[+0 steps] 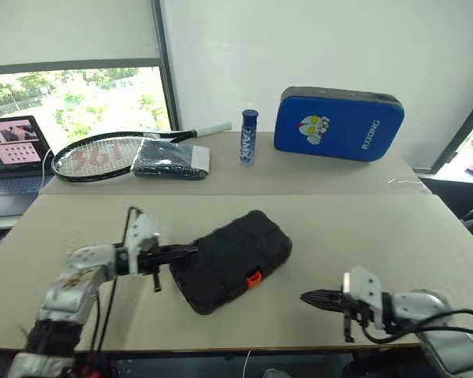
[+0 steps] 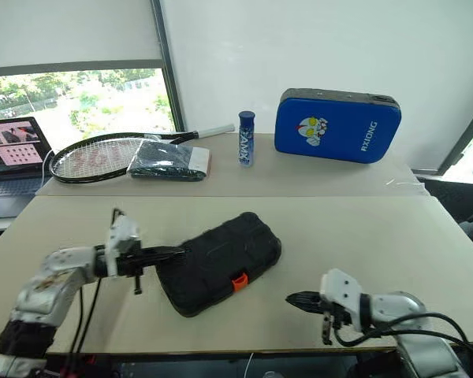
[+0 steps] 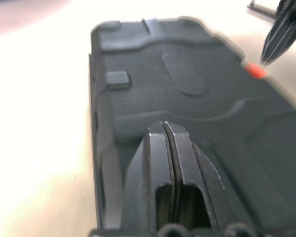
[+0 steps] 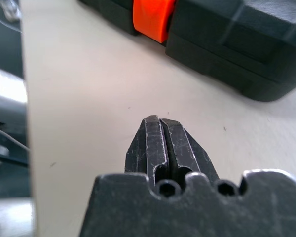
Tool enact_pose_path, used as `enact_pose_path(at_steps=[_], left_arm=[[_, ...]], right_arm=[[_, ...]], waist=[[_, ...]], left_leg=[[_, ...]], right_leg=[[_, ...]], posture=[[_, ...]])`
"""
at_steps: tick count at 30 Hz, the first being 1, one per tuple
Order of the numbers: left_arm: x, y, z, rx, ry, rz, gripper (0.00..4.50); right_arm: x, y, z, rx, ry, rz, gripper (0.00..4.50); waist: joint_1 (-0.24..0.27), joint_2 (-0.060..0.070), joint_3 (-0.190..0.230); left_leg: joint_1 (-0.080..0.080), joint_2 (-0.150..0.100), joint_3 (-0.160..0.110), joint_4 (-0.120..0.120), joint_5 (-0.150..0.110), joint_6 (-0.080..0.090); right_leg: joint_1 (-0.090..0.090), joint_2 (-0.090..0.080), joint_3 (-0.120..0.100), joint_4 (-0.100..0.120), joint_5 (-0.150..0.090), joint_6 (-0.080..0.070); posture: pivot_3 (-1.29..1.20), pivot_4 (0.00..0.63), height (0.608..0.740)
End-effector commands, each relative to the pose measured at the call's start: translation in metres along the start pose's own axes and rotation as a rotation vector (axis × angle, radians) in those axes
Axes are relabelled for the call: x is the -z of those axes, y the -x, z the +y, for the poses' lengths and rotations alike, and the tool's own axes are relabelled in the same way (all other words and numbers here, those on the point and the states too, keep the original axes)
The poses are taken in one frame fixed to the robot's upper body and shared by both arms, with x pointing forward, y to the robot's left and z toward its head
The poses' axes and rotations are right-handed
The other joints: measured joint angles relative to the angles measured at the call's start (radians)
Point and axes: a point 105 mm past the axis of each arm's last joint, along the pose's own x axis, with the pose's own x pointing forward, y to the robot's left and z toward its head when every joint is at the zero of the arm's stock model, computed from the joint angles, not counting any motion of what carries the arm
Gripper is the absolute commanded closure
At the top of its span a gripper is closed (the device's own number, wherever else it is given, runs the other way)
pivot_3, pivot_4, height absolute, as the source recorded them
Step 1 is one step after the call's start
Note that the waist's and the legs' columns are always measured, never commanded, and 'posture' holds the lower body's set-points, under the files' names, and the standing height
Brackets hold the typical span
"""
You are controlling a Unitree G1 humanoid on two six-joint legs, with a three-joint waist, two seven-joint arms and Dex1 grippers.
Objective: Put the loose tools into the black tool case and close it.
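The black tool case lies closed on the near half of the desk, set at a slant, its textured lid up and its orange latch on the edge that faces me. No lid gap shows in my left wrist view, where the lid's moulded ridges run away from my fingertips.

My left end effector has its 2 black fingers pressed together with nothing between them. Its tip sits right at the case's left end; I cannot tell whether it touches the plastic or hovers just over it.

My right end effector is likewise closed and empty, its fingers meeting in a thin seam. It hangs low over bare desk, to the right of the case and apart from it, pointing toward the latch side.

On the far half of the desk, well apart from the case, stand a blue padded case upright against the wall, a blue tube just left of it, a tennis racket and a dark folded pouch resting across the racket's throat. A laptop sits open beyond the desk's left edge.
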Motion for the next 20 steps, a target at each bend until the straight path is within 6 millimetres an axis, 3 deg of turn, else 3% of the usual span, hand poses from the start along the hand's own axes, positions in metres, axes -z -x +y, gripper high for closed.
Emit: enact_pose_path(at_steps=[1,4,11,12,20], left_arm=[[0.015,0.061,0.007,-0.159,-0.04,0.097,3.39],[0.027,0.089,0.004,-0.246,-0.061,0.154,2.38],[0.048,0.117,-0.014,-0.294,-0.057,0.239,0.02],[0.049,0.118,-0.015,-0.293,-0.056,0.241,0.0],[0.042,0.11,-0.014,-0.321,-0.119,0.21,0.0]], right_arm=[[-0.009,0.035,-0.004,0.05,0.077,-0.059,3.66],[-0.005,0.052,-0.007,0.079,0.08,-0.056,2.65],[-0.005,0.068,-0.018,0.127,0.114,-0.049,0.35],[-0.005,0.068,-0.018,0.129,0.11,-0.05,0.04],[0.0,0.065,-0.021,0.134,0.137,-0.041,0.04]], waist=[[-0.001,0.0,0.0],[0.004,0.0,0.003],[0.028,-0.002,0.007],[0.028,-0.002,0.007],[0.031,-0.001,0.008]], left_leg=[[0.0,0.0,0.0,0.0,0.0,0.0],[0.0,0.0,0.001,0.0,0.0,0.0],[0.0,-0.003,0.005,0.0,0.0,-0.001],[0.0,-0.003,0.005,0.0,0.0,-0.001],[-0.002,-0.003,0.005,0.0,0.0,-0.001]], right_leg=[[0.0,0.0,0.0,0.0,0.0,0.0],[0.0,-0.003,-0.001,-0.001,0.0,0.0],[0.001,-0.013,-0.003,-0.001,-0.002,0.004],[0.001,-0.013,-0.003,-0.002,-0.002,0.003],[0.0,-0.013,-0.004,-0.002,-0.002,0.003]], posture=[[0.0,0.15,0.74],[0.0,0.15,0.74],[0.0,0.15,0.74],[0.0,0.15,0.74],[0.0,0.15,0.74]])
